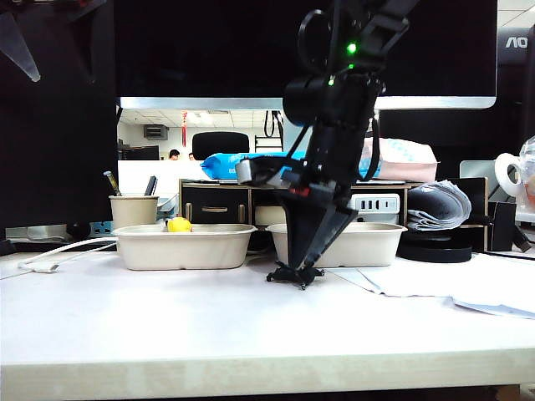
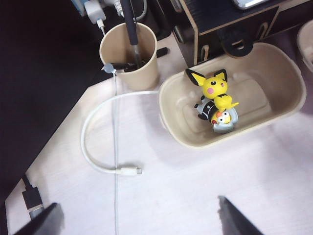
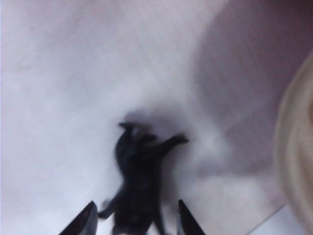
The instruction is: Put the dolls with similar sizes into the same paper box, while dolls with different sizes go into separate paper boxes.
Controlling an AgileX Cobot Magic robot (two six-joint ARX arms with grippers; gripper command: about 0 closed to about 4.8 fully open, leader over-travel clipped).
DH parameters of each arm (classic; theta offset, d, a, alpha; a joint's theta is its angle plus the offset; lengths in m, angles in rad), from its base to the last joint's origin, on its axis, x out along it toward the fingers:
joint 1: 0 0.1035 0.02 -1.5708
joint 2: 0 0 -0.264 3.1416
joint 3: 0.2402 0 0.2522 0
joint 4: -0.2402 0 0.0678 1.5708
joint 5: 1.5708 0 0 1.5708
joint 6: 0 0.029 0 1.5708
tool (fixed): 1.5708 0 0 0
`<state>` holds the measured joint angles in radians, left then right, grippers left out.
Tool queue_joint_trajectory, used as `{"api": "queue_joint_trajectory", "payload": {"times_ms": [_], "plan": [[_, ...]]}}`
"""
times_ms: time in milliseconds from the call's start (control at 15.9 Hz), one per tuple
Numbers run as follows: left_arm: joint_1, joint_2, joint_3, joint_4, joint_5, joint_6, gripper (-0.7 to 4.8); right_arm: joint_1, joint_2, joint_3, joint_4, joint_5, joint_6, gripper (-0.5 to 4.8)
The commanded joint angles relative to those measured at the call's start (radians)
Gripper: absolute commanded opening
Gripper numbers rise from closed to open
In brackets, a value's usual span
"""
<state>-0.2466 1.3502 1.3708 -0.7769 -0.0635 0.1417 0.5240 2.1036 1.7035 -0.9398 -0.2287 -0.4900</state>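
Fingers of the right gripper [image 3: 134, 218] sit spread apart, one each side of the black doll [image 3: 139, 183], not pinching it afaict. In the exterior view the right gripper [image 1: 303, 271] is low over the table [image 1: 209, 317], right at the black doll [image 1: 294, 274], which lies on the bare top just in front of the right paper box [image 1: 368, 242].

How I'd do the grab: the doll is flat and low, so tips prob need to go nearly to the tabletop before squeezing. Keep the body centred btw the fingers, close across the narrow torso, not the legs. Wrist pic is blurry, so I'd let things settle first.

Orientation: in the right wrist view the doll's long axis runs roughly along the gap btw the fingers, a thin limb or two sticking out at the far end away from the gripper. Head vs tail, can't tell.

Left gripper [image 2: 139, 220] is wide open, holding nothing, hovering high to the left of and in front of the left paper box [image 2: 288, 98]. Yellow doll [image 2: 216, 89] and a small grey-white doll [image 2: 222, 119] lie touching in there. Pen cup [image 2: 128, 56] and white cable [image 2: 98, 147] are just beside that box.
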Motion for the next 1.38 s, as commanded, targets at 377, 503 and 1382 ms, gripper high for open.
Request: {"api": "queue_joint_trajectory", "payload": {"times_ms": [377, 503, 1382], "plan": [[0.0, -0.004, 0.003, -0.027, 0.0, 0.008, 4.25, 0.009, 0.051, 0.005, 0.03, -0.006, 0.001, -0.08], [0.0, -0.004, 0.003, -0.071, 0.0, 0.009, 4.25, 0.008, 0.025, 0.016, 0.029, -0.007, 0.029, -0.08], [0.0, -0.874, -0.336, -0.056, 0.105, -0.214, -0.05, -0.159, -0.102, 0.02, 0.316, 0.144, 0.158, 1.63]]}}
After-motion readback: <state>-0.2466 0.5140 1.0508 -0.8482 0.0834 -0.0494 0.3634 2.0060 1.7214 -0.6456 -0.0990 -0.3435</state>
